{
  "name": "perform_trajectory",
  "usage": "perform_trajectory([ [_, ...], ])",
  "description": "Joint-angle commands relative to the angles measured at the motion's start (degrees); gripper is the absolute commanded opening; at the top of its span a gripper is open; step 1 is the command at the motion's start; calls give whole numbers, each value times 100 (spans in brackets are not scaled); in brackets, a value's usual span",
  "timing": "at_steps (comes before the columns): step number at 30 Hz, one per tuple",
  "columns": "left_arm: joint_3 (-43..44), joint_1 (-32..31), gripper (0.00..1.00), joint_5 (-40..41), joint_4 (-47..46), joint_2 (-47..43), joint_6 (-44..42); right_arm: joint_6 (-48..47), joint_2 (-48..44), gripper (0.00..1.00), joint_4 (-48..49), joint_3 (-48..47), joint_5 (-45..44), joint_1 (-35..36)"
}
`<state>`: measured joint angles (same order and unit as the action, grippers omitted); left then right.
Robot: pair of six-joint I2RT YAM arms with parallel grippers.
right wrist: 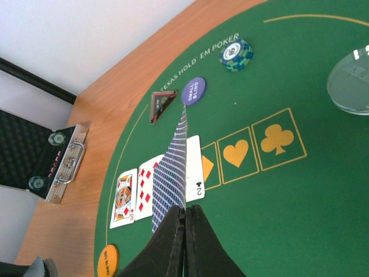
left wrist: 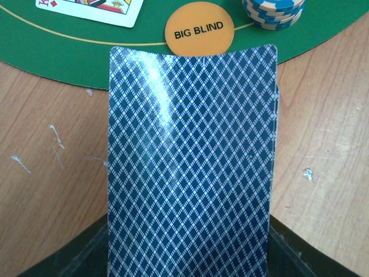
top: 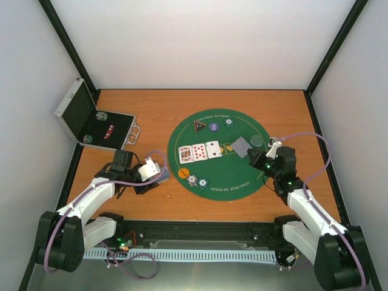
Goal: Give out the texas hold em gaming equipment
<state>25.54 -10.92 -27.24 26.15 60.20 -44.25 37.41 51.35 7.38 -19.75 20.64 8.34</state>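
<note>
Right pincer [right wrist: 184,210] grips card [right wrist: 172,167] over green mat [right wrist: 288,225] on wooden table [right wrist: 115,98].

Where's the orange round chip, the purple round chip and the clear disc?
Orange round chip [left wrist: 199,29]: left wrist view, top centre.
Purple round chip [right wrist: 193,91]: right wrist view, centre.
Clear disc [right wrist: 351,83]: right wrist view, upper right edge.

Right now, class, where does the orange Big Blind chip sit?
In the left wrist view, the Big Blind chip lies top centre, on the edge of the green mat, just beyond the blue-backed card, with a blue-and-white chip stack to its right.
</note>
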Motion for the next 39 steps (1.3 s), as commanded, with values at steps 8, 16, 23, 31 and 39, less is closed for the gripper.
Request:
perform_trajectory([
  [8, -14, 37, 56, -71, -232, 76, 63, 892, 1316, 3, 1478, -277, -677, 447],
  [16, -14, 37, 56, -108, -216, 62, 47, 1889, 2140, 3, 2284, -243, -1606, 975],
  [23, -46, 38, 56, -123, -205, -40, 15, 2211, 2491, 3, 2405, -326, -2421, 1326],
  [31, -43, 37, 56, -143, -180, -131, 12, 2688, 3342, 3, 2880, -438, -2294, 1346],
  [39, -40, 37, 56, -150, -170, -142, 18, 3120, 3958, 3, 3284, -382, -2373, 1421],
])
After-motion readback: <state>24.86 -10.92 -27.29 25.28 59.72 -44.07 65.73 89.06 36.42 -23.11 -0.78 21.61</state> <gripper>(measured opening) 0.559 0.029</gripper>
